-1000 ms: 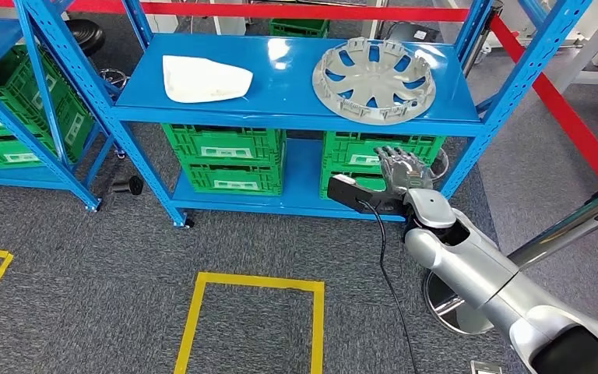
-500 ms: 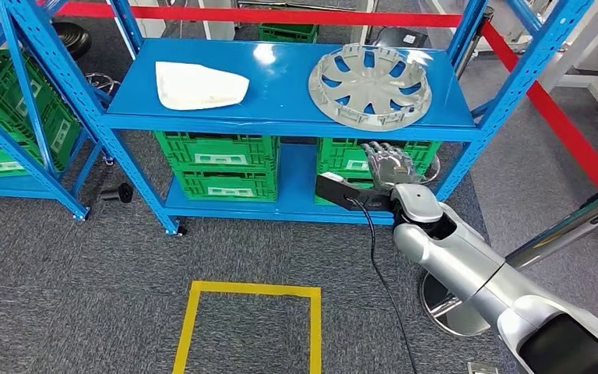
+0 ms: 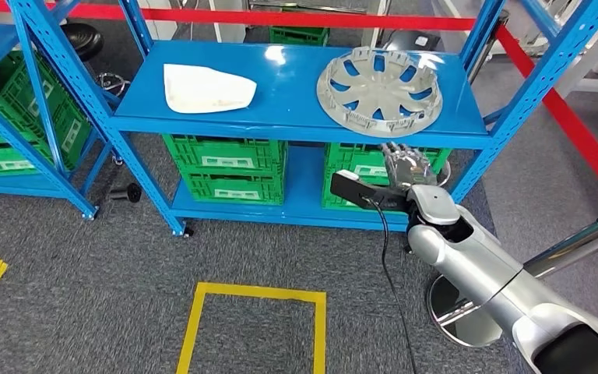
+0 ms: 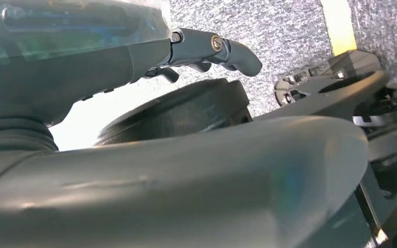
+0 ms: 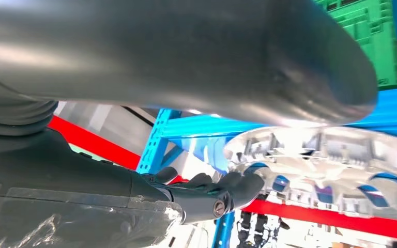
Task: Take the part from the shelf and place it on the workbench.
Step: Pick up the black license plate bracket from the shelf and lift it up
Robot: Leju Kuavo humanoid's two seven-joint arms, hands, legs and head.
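A humanoid robot faces a blue metal shelf (image 3: 296,117) standing on grey carpet. The part to be fetched, a round silver-grey wheel cover (image 3: 379,88), lies flat on the upper level, towards its right end and close to the front edge, where an arm reaching from below can get at it. Well apart from it, towards the left end of the same level, lies a white curved panel (image 3: 206,88). Green crates (image 3: 226,162) sit on the lower level. The robot's right hand (image 3: 405,165) is raised just in front of the shelf edge, directly beneath the wheel cover, with its fingers extended upward and apart; it holds nothing. Seen from the right wrist, the dark fingertips (image 5: 222,188) sit close under the cover's ribbed rim, not yet touching it, which suggests the hand is lining up to grasp that near edge. The left hand (image 4: 207,49) hangs low over the carpet, fingers loosely curled and grasping nothing. A red barrier bar (image 3: 561,109) runs behind the shelf. A yellow taped square (image 3: 253,292) marks the floor in front. The bench is out of sight.
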